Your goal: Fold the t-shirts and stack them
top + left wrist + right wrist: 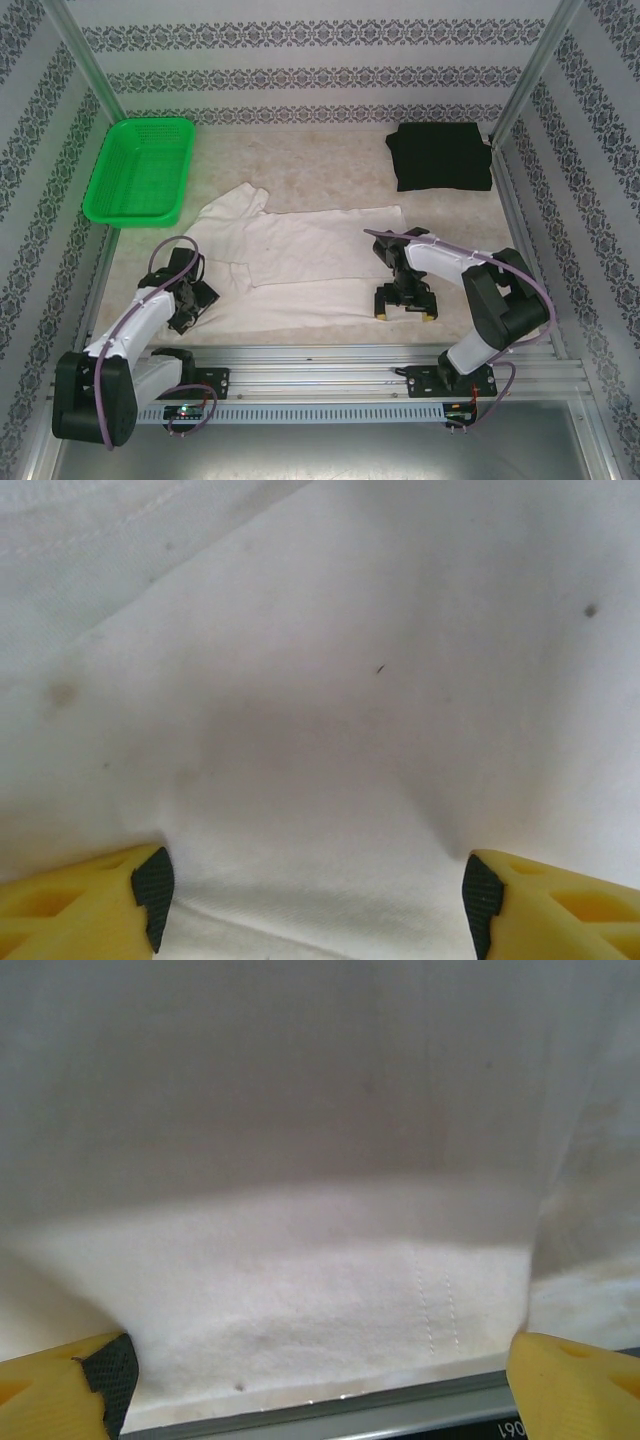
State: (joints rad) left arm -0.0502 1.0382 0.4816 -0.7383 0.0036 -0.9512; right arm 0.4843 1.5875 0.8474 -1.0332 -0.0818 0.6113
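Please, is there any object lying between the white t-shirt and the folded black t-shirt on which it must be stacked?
Nothing visible. Only bare table lies between the white t-shirt and the black t-shirt; the green basket sits far left, off that path.

It was a robot test cell in a lab, not a home; a left arm [130, 335] and a right arm [480, 300] were bolted to a slotted aluminium rail [330, 362]; bare metal posts [85, 60] framed the padded table [330, 150]; patterned wallpaper [320, 40] covered the enclosure's walls; a slotted cable duct [330, 410] ran below the rail.
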